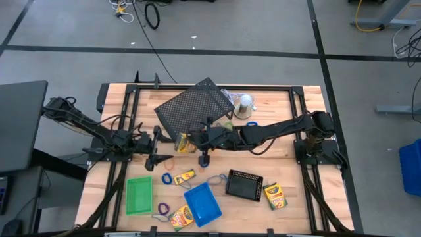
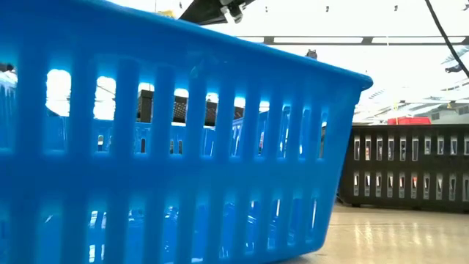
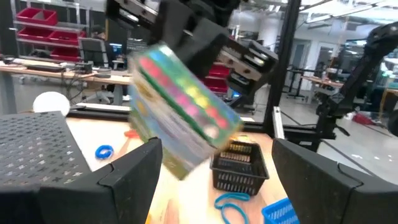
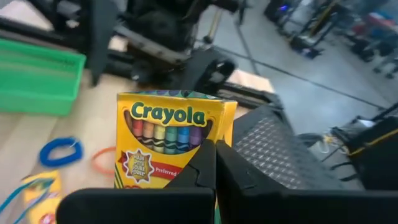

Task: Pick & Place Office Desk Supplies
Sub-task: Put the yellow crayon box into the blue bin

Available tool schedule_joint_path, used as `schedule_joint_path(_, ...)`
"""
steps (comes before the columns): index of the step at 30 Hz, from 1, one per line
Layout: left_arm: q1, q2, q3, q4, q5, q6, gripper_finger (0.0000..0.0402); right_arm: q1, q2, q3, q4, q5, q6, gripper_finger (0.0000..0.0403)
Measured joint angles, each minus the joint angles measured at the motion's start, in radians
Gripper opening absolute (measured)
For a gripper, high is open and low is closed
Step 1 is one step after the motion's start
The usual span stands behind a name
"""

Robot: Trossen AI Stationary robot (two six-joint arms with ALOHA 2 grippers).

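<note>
A yellow-green Crayola crayon box (image 4: pixel 166 138) is held clear of the table by my right gripper (image 4: pixel 214 165), which reaches in from the right to mid-table (image 1: pixel 191 141). My left gripper (image 1: pixel 156 148) is open just left of it. In the left wrist view its fingers (image 3: pixel 134 177) stand on either side of the tilted box (image 3: pixel 180 106), with no touch showing. More crayon boxes (image 1: pixel 275 195) (image 1: pixel 181 216) (image 1: pixel 186 176) lie flat near the table's near edge. So do the green tray (image 1: pixel 139 195), blue tray (image 1: pixel 202 203), black mesh tray (image 1: pixel 244 185) and blue loops (image 1: pixel 167 178). My right gripper pinches the crayon box between its two shut fingers (image 4: pixel 202 168) at the box's edge (image 4: pixel 221 134), with the printed face toward the wrist camera. In the left wrist view the box hangs tilted below the right gripper's fingers (image 3: pixel 205 37), lifted clear of the table.
The large black mesh rack (image 1: pixel 194 105) lies just beyond both grippers, with the silver dome (image 1: pixel 245 101) and a blue loop (image 1: pixel 251 124) to its right. A purple loop (image 1: pixel 161 209) lies between the green and blue trays. The blue tray (image 2: pixel 176 147) fills most of the low view.
</note>
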Motion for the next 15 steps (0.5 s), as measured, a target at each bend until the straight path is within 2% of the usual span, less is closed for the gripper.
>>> schedule_joint_path(5, 0.001, 0.011, 0.0, 0.016, -0.008, -0.001, 0.031, -0.001, 0.0, 0.0, 0.064, 0.029, -0.004, 0.0)
schedule_joint_path(8, 0.001, 0.034, 0.0, 0.064, -0.055, -0.002, 0.031, -0.001, 0.0, 0.0, 0.092, 0.035, -0.011, 0.0)
schedule_joint_path(15, 0.004, 0.172, 0.029, 0.204, -0.158, -0.015, 0.031, -0.001, 0.0, 0.0, 0.147, 0.041, -0.027, 0.0)
